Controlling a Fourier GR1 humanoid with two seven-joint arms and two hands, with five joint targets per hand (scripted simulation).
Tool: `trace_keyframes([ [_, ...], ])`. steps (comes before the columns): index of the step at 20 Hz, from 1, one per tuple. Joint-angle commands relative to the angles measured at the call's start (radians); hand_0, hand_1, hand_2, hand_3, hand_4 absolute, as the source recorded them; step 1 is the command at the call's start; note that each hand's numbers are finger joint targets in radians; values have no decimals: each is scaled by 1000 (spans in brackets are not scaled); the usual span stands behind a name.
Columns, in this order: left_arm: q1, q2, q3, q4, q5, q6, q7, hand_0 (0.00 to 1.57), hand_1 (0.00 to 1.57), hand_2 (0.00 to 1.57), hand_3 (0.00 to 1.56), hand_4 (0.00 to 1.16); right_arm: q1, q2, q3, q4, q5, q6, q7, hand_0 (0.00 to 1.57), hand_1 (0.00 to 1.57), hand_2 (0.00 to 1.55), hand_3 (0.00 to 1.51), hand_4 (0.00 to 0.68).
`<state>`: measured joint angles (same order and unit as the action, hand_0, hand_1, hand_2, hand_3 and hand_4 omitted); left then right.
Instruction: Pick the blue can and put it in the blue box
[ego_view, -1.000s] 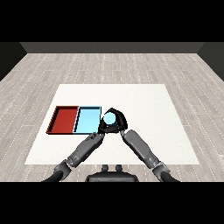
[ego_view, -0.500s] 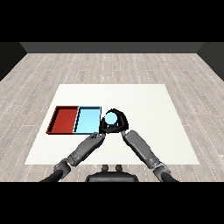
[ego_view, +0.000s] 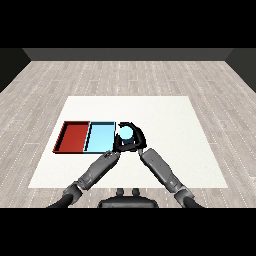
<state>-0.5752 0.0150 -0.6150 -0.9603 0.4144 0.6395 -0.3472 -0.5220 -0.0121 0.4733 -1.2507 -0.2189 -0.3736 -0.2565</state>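
Blue can (ego_view: 125, 133) within curled right hand (ego_view: 136, 142), beside light blue tray (ego_view: 100, 138)

My single head view looks down and forward across the white table (ego_view: 165, 115), forearms entering from the lower corners.

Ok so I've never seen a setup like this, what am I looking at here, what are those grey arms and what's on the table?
You are looking down from the robot's own head. The two grey forearms coming in from the lower corners are its arms, each ending in a black hand. A white table carries a red tray and a light blue tray side by side. Just right of the blue tray, the right hand curls round a blue can. The left hand sits close beside the can; whether it touches it is unclear.
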Motion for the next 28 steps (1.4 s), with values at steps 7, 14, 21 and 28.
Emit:
trace_keyframes([
  [7,-32,-15,1,-9,9,35,30,1571,1571,1569,1480,1145,-70,12,41,24,-22,-65,36,0,0,0,0,0],
  [14,37,-15,24,8,1,4,-43,1571,1571,1571,1494,1145,21,-11,-155,-154,-10,29,119,0,0,0,0,0],
  [21,28,25,153,65,-18,-20,-82,1571,1571,1571,1484,1142,136,-108,-274,-300,-105,157,21,0,0,0,0,0],
  [28,31,108,213,73,-50,-35,-66,1571,1571,1563,1476,1150,338,-156,-404,-472,-211,198,9,0,0,0,0,0],
])
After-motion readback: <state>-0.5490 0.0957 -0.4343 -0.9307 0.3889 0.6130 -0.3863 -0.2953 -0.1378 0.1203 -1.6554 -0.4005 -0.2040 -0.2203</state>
